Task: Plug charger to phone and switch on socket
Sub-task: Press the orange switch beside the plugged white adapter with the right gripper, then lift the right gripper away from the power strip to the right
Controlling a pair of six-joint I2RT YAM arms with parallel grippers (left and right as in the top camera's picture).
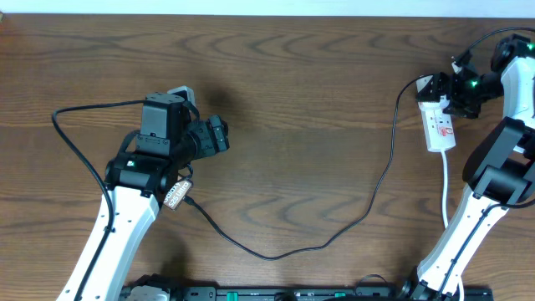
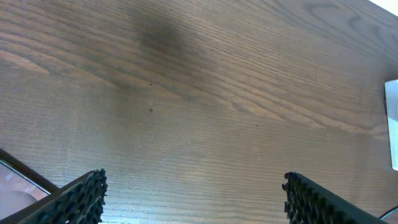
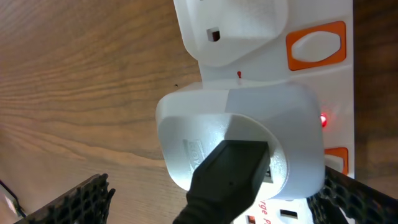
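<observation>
Status: mostly done at the socket (image 1: 438, 125) end, phone end unconfirmed.

- Charger (image 1: 380, 180): its white adapter (image 3: 249, 124) sits seated in the socket, black lead coming out of its face. A red light (image 3: 323, 119) is lit on the socket right beside the adapter, so I judge that outlet is switched on. Orange switch (image 3: 316, 45) one slot along belongs to another plug.
- From the socket the lead loops across the counter (image 1: 292, 84) and ends far from the socket, under the left arm.
- Phone (image 2: 15, 183): well apart from the socket, mostly hidden beneath the left arm; only a corner shows in the left wrist view. Can't tell whether the plug tip is actually in its port.
- Left to do, as I read it: verify or seat the tip in the phone.

Pose:
- Right claw (image 3: 216, 180): directly over the socket, pointing down at the adapter, fingers wide apart either side of it, gripping nothing.
- Left claw (image 2: 194, 177): far from the socket, high over bare wood, fingers spread wide, nothing between them.
</observation>
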